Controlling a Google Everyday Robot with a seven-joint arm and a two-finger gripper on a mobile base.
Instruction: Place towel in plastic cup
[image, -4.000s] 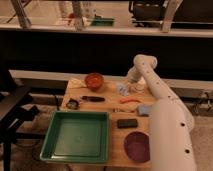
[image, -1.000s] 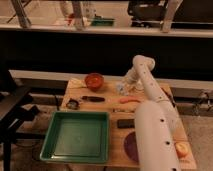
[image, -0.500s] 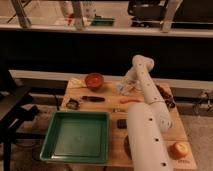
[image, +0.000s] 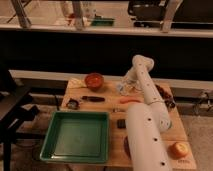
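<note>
Camera view: arm swung nearer, hiding purple plate; hand at table's far edge.

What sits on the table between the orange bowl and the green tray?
In the camera view, a dark utensil lies between the orange bowl and the green tray. The tool is at the table's far edge.

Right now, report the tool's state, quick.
Tool: at the far edge of the table, down by the small objects there; open or closed cannot be told.
</note>
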